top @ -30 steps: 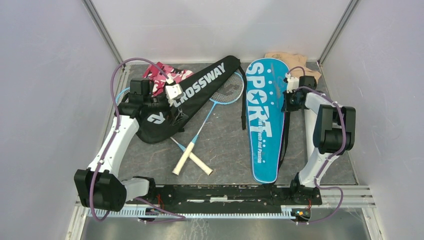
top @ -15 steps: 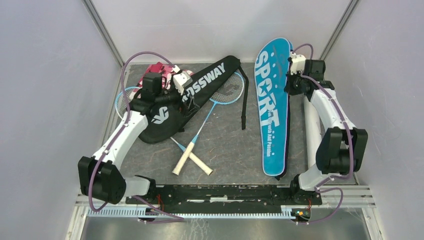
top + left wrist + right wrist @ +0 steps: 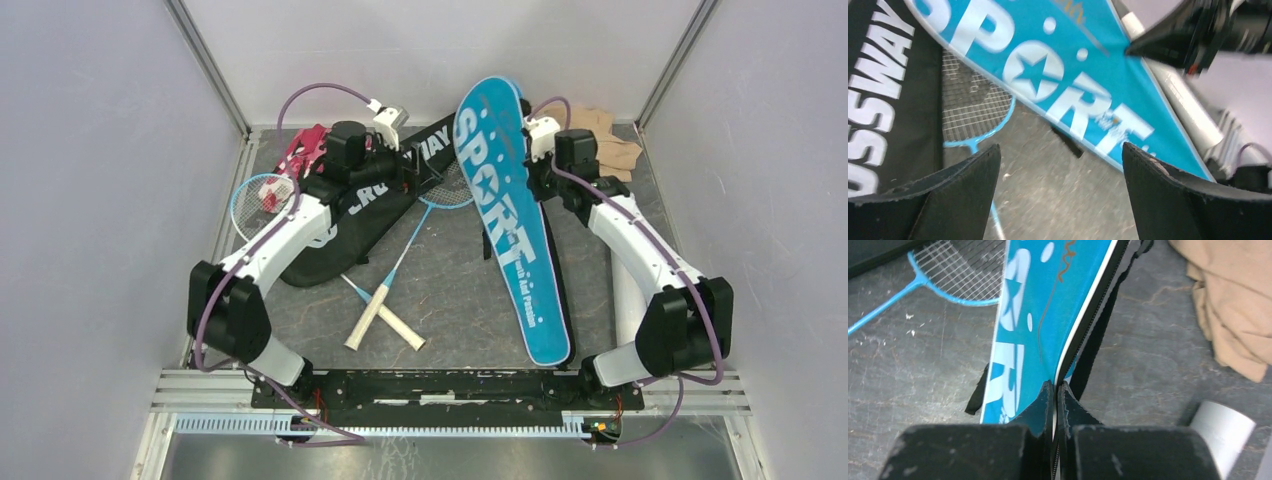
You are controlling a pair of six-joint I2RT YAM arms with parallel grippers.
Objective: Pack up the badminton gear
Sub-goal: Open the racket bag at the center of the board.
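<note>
Far left on the grey worktop (image 3: pixel 450 290): a bunched pink-and-white cloth (image 3: pixel 305 150) by the wall. Just in front of it, the round head of a blue racket (image 3: pixel 258 203), with its stick tucked under the black "CROSSWAY" cover (image 3: pixel 315 255). Black cover lying flat, slanting from the near left up to the far middle.

Left tool (image 3: pixel 1060 150) opened wide, gripping nothing, hanging over the far end of the black cover.

Second racket (image 3: pixel 455 187) with its head peeking out between the two covers, stick running down toward the front. Both handles crossed like an X near the front middle.

Next, the blue "SPORT" cover (image 3: pixel 510 225): long and slanting, near end down close to the arm bases, far end held up above the back edge. Right tool (image 3: pixel 1054 385) squeezed tight on the zipper edge of that blue cover, near the wide far end.

Right of that, a long white tube (image 3: pixel 1223 432) lying on the worktop, mostly hidden by the right arm.

Far right corner: a crumpled beige cloth (image 3: pixel 612 140), apart from the blue cover.
</note>
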